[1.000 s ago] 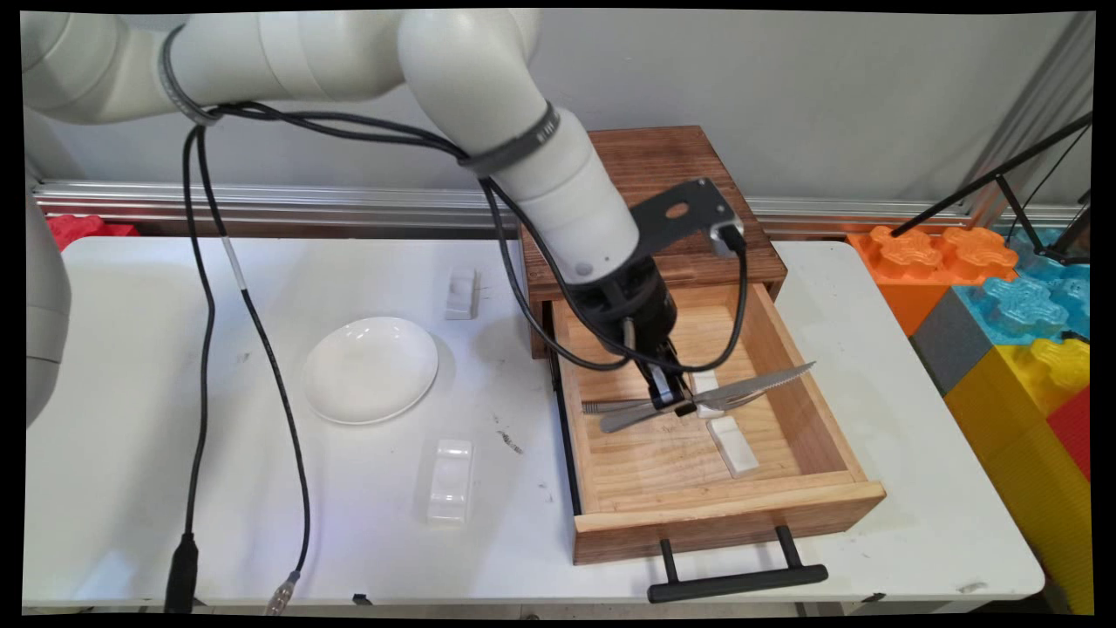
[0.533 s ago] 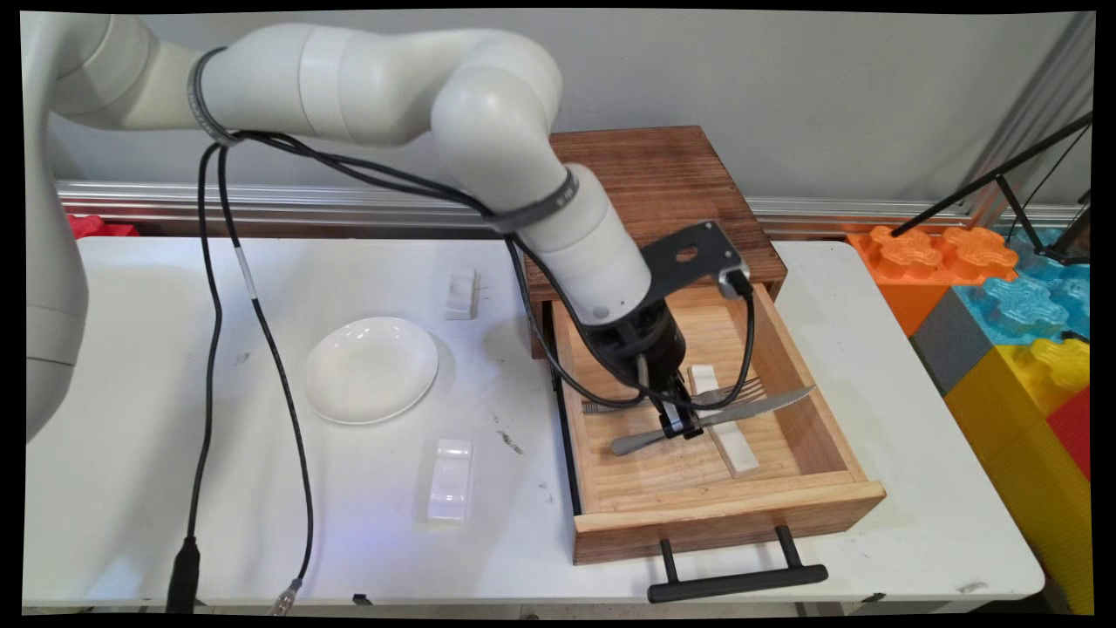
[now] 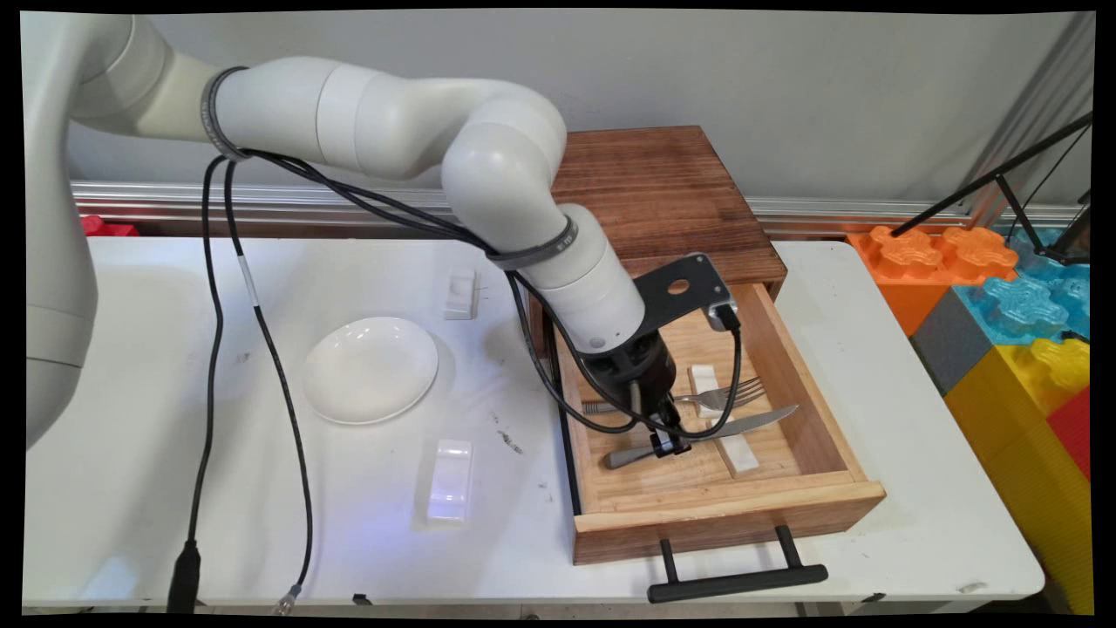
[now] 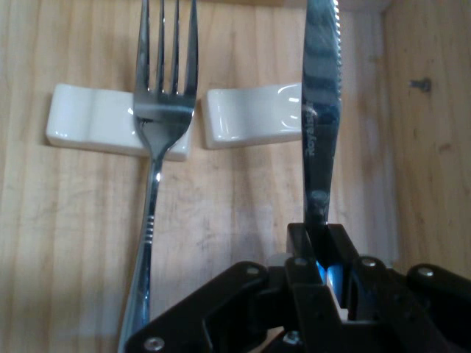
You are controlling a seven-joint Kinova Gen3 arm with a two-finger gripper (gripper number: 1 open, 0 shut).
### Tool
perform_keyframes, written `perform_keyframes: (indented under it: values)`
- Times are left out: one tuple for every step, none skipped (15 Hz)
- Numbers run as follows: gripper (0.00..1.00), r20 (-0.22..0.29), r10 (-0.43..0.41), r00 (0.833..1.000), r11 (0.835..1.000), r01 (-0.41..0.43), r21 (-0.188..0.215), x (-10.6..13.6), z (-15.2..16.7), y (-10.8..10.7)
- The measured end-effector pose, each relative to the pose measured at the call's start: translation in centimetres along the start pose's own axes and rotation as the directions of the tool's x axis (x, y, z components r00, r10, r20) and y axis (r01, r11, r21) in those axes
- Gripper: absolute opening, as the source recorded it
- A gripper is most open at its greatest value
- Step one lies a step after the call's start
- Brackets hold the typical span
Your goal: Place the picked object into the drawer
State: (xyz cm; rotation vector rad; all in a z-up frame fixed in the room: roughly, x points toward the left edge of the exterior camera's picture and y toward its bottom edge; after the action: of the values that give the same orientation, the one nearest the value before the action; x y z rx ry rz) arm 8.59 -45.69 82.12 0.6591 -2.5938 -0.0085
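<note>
My gripper (image 3: 667, 445) reaches down into the open wooden drawer (image 3: 724, 516) and is shut on a steel knife (image 3: 751, 423) near its handle. In the hand view the gripper (image 4: 321, 250) clamps the knife (image 4: 321, 125), whose serrated blade lies over a white cutlery rest (image 4: 250, 114). Beside it a fork (image 4: 163, 110) lies with its neck on a second white rest (image 4: 88, 118). In the main view the fork (image 3: 724, 397) is just behind the knife, parallel to it, and the knife's rest (image 3: 738, 455) shows under the blade.
The drawer belongs to a dark wooden cabinet (image 3: 663, 183) and has a black handle (image 3: 737, 580) at the table's near edge. A white plate (image 3: 370, 368) and two white rests (image 3: 451, 480) (image 3: 460, 292) sit on the table to the left. Coloured blocks (image 3: 1003, 296) stand at the right.
The gripper has come down with the knife. The blade, raised and tilted before, now lies low across the near rest, in front of the fork.
</note>
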Motion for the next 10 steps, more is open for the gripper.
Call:
perform_keyframes:
  values:
    - [0.00, 0.002, 0.000, 1.000, 1.000, 0.000, 0.001, -0.1, 0.1, 0.0]
    - [0.00, 0.005, -0.001, 1.000, 1.000, 0.001, 0.002, -0.2, 0.3, 0.0]
    - [0.00, 0.008, -0.001, 1.000, 1.000, 0.001, 0.004, -0.4, 0.4, -0.1]
    - [0.00, 0.011, -0.002, 1.000, 1.000, 0.002, 0.004, -0.5, 0.6, -0.1]
    - [0.00, 0.014, -0.003, 1.000, 1.000, 0.003, 0.006, -0.7, 0.7, -0.1]
    - [0.00, 0.016, -0.005, 1.000, 1.000, 0.005, 0.007, -0.8, 0.9, -0.1]
    - [0.00, 0.016, -0.008, 1.000, 1.000, 0.007, 0.009, -0.9, 1.0, -0.2]
    - [0.00, 0.017, -0.010, 1.000, 1.000, 0.010, 0.009, -0.9, 1.1, -0.2]
    - [0.00, 0.017, -0.012, 1.000, 1.000, 0.012, 0.008, -1.0, 1.3, -0.2]
    - [0.00, 0.017, -0.014, 1.000, 1.000, 0.014, 0.007, -1.0, 1.4, -0.2]
